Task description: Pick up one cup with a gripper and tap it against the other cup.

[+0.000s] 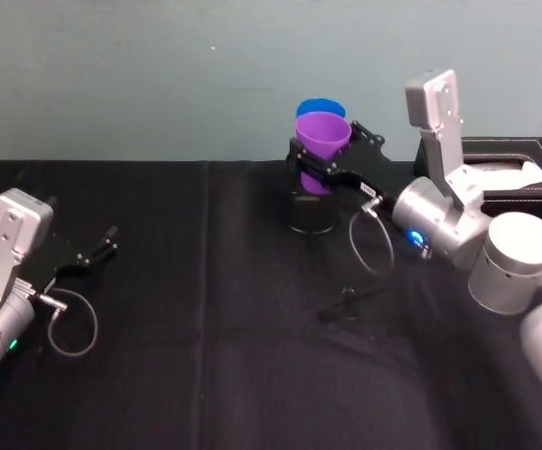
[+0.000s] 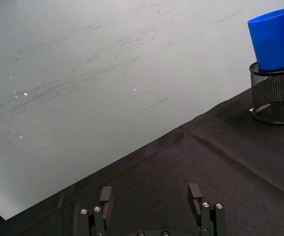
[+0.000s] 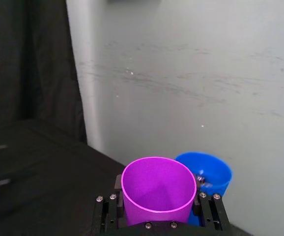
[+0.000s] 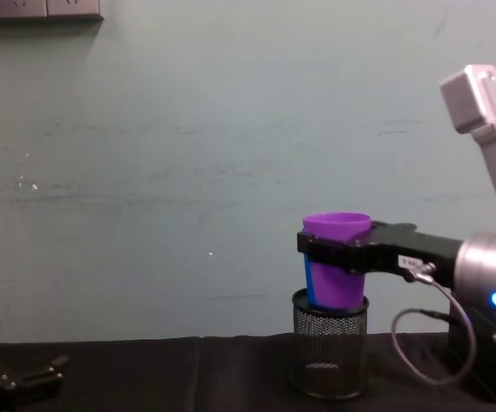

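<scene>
At the far centre of the black table (image 1: 205,375), the right gripper (image 1: 332,161) has its fingers clamped on the purple cup (image 1: 323,141), held upright above the wire-mesh pen holder (image 4: 329,350). Just behind the purple cup, the blue cup (image 3: 208,173) stands on top of that holder. Near the left edge, the left gripper (image 2: 152,200) rests with fingers apart.

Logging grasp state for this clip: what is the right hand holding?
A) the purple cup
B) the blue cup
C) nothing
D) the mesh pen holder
A: the right hand is shut around the purple cup, held up just in front of the blue cup, which stands on top of the mesh pen holder.
</scene>
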Motion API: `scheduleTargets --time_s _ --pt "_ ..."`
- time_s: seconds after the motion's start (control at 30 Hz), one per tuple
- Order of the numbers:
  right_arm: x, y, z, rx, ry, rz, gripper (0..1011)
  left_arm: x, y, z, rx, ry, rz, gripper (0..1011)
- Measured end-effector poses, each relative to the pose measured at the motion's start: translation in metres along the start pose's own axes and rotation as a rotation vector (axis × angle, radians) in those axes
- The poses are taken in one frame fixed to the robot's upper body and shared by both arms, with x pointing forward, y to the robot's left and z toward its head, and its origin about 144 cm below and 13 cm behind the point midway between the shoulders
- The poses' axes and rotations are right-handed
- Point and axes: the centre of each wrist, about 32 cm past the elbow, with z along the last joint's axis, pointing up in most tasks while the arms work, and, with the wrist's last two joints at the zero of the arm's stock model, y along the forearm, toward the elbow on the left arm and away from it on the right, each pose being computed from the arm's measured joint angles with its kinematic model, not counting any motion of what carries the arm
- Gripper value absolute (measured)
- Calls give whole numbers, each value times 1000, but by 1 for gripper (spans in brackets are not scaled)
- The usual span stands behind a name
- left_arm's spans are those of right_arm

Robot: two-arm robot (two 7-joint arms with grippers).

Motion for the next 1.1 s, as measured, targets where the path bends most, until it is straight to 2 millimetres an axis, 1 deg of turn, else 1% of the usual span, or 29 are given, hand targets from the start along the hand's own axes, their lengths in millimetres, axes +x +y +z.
scheduleTargets --time_s 0.1,0.2,0.3,0.33,0.43,0.57,0.87,0.97,1.1 --pt "-9 -16 -3 6 8 12 749 0 0 0 0 0 0 1000" --pt "-15 -26 -7 7 14 21 749 0 0 0 0 0 0 1000" --pt "-26 -41 -14 0 19 34 749 0 0 0 0 0 0 1000" --pt "-26 -41 -14 0 19 34 749 0 0 0 0 0 0 1000" --pt "-35 -55 -25 -8 21 30 749 0 0 0 0 0 0 1000" --pt "-39 -67 -35 -19 27 23 749 0 0 0 0 0 0 1000" --pt "-46 -87 -59 -27 26 13 749 0 0 0 0 0 0 1000" --pt "-48 -90 -64 -29 22 17 749 0 0 0 0 0 0 1000" --pt "-53 -93 -78 -30 28 32 749 0 0 0 0 0 0 1000"
